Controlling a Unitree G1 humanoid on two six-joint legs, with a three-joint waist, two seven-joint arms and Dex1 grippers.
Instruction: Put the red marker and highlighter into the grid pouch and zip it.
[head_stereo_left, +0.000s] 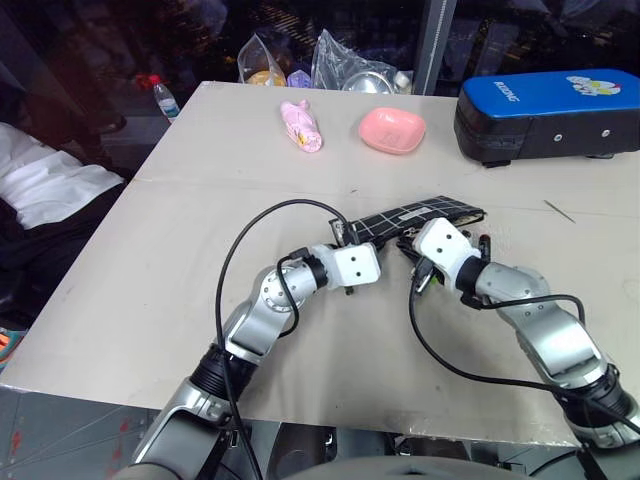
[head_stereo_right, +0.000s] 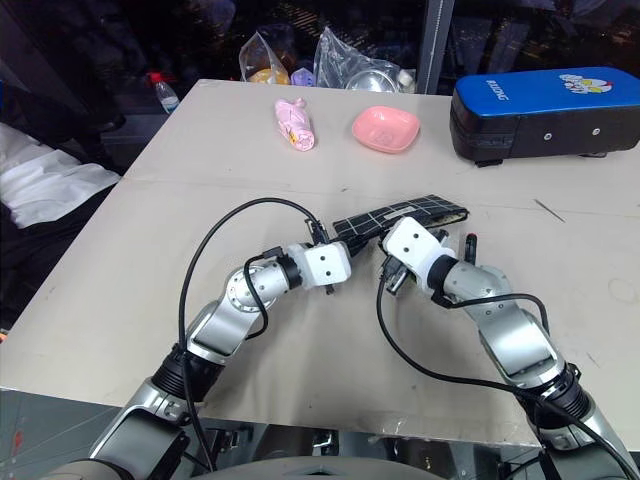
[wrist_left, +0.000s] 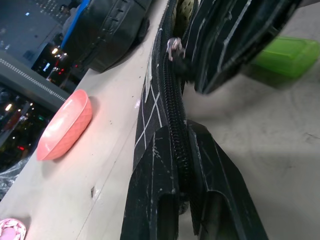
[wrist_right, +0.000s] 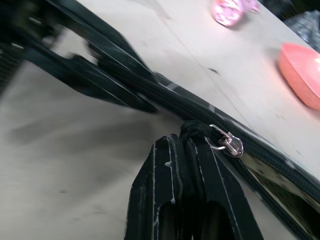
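Our right gripper (wrist_right: 186, 150) has its two black fingers pressed together on the black zipper pull cord, with the small silver zipper slider (wrist_right: 227, 144) just beyond the fingertips. Our left gripper (wrist_left: 181, 150) is clamped on the near end of the flat black fabric grid pouch (head_stereo_left: 420, 218) with white lines, its fingers pinching the zipper edge so the teeth run straight out from between them.

From that left grip the pouch's long axis stretches away toward the right gripper, so the slider sits between the two claws, much nearer the right one. We judge the zipping stroke must follow this line, with the left holding the end taut.

Past the slider, the mouth looks unzipped and the pale lining shows inside. A bright green object (wrist_left: 287, 55) lies on the table just beside the pouch. We can make out the red marker by our right gripper.
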